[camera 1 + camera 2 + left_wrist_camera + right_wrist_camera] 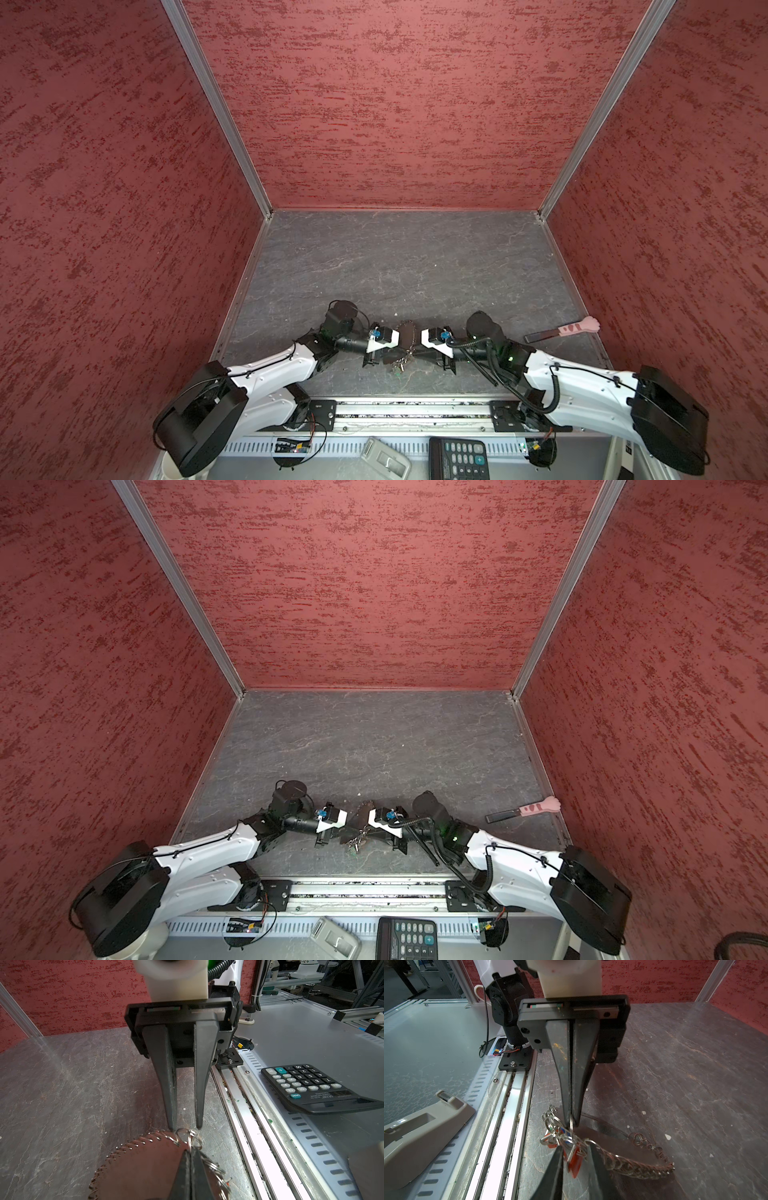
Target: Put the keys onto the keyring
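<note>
My left arm (274, 365) and right arm (582, 380): white shells, small dark screws, black joints, bulky black base housings (199, 419). Thin black cable on the left, coiled cable (557, 386) plus corrugated hose on the right. Green LED (510, 356). Fingers (164, 1076) black, long, tapered.

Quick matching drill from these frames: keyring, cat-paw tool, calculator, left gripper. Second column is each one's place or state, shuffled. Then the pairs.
Things:
1. keyring
2. pink cat-paw tool
3. calculator
4. left gripper

Place or state:
A. jaws shut
B. on the metal deck, across the rail from the tabletop
C. on the tabletop by the right wall
D. middle of the tabletop, close to the rail

Pairs: 1-D, 2-C, 3-B, 4-A
</note>
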Controlling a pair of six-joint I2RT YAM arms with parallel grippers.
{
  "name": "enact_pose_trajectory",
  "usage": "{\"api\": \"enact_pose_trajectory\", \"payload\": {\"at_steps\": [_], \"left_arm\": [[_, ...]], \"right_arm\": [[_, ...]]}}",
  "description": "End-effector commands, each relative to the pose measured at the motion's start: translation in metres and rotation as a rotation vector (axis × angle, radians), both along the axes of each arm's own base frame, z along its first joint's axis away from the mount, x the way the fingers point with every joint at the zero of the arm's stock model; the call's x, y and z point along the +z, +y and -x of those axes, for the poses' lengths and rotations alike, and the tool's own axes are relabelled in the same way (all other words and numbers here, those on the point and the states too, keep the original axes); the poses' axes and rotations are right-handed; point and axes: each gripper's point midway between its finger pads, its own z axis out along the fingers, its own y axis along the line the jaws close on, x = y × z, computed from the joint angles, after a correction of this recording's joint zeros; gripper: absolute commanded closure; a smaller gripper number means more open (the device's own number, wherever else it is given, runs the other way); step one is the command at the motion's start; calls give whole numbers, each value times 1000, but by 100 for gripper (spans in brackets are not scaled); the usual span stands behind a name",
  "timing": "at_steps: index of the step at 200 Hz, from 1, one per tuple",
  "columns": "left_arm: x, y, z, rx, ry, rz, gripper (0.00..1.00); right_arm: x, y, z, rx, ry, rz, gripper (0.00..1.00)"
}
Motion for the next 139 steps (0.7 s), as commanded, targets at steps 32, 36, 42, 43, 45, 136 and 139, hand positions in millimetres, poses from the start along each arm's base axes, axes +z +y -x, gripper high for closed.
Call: {"api": "enact_pose_trajectory", "payload": {"at_steps": [32,36,42,43,45,136,139], "left_arm": [[11,-2,1,-21,-24,38,100],[10,-2,1,-21,-21,37,100],[10,-2,2,-24,-19,38,100],[10,-2,2,-23,-20,39,100],[11,-2,2,-25,-21,39,100],[12,-2,4,-43,-9,44,100],[12,-2,4,-44,-9,45,100]], "right_arm": [[3,9,2,29,-31,-13,77],[3,9,1,26,-33,-11,77],[3,10,1,23,-36,-12,77],[3,10,0,22,-36,-12,77],[3,10,0,20,-38,-11,77],[7,13,-5,-7,-39,-35,74],[7,13,-5,-7,-39,-34,74]]}}
